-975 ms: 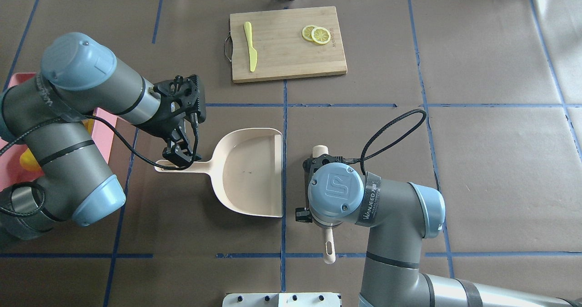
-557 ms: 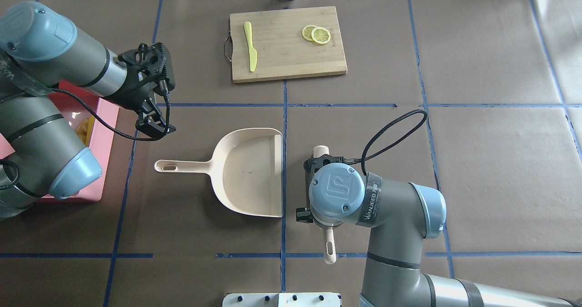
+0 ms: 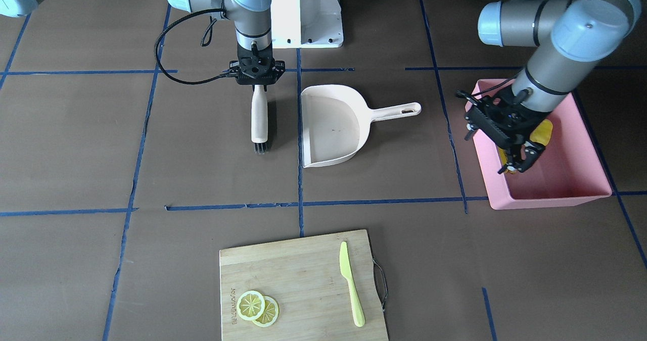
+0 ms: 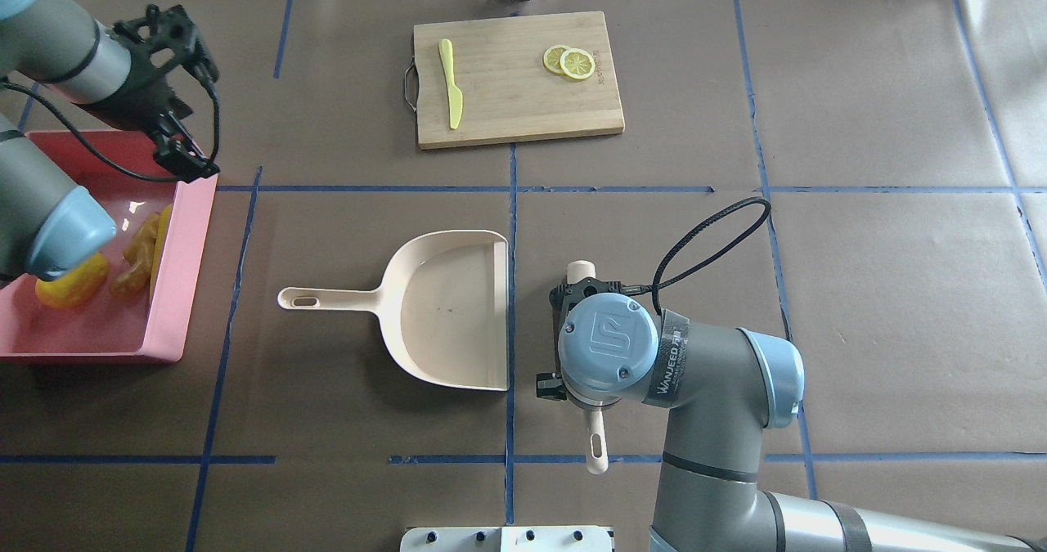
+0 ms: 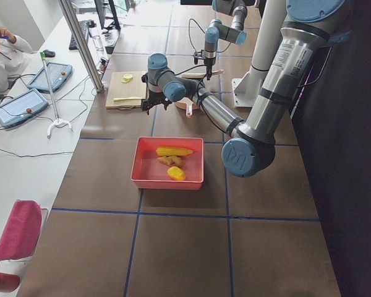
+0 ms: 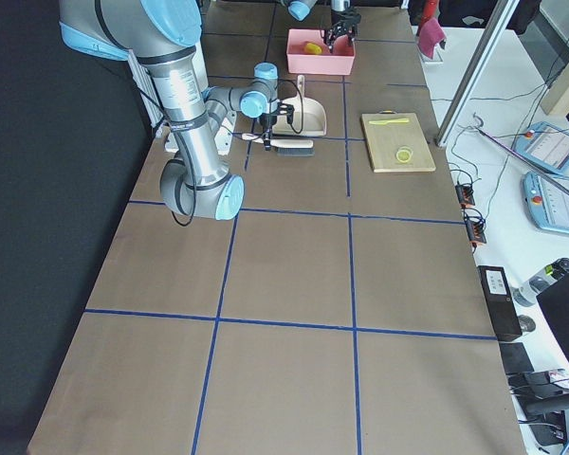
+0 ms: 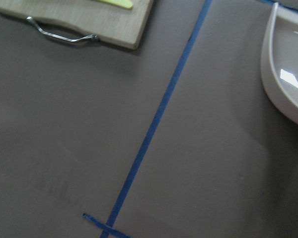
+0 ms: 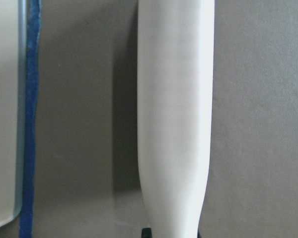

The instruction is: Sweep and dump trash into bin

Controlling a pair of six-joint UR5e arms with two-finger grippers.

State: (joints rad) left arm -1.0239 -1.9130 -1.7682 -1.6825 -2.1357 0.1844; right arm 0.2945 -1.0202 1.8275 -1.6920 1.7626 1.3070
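The pink bin (image 4: 185, 258) stands at the table's left end. Inside it lies the trash: a corn cob (image 5: 174, 151), a ginger root (image 5: 170, 161) and a rounded yellow fruit (image 5: 176, 174). My left gripper (image 3: 518, 163) hangs open and empty above the bin's far corner nearest the table's middle. The cream dustpan (image 4: 446, 315) lies empty on the table, its handle pointing at the bin. Just right of its mouth, my right gripper (image 3: 257, 81) is shut on the handle of a cream brush (image 3: 259, 118) with its bristles down.
A wooden cutting board (image 4: 523, 102) at the far middle carries a light-green knife (image 4: 450, 82) and two lemon slices (image 4: 570, 62). The robot's white base (image 3: 303, 22) is at the near edge. A person (image 5: 0, 55) sits beyond the table's far side.
My left gripper has risen from near the dustpan handle and swung left and away to above the bin. The dustpan stays put. The right arm and brush have barely moved.
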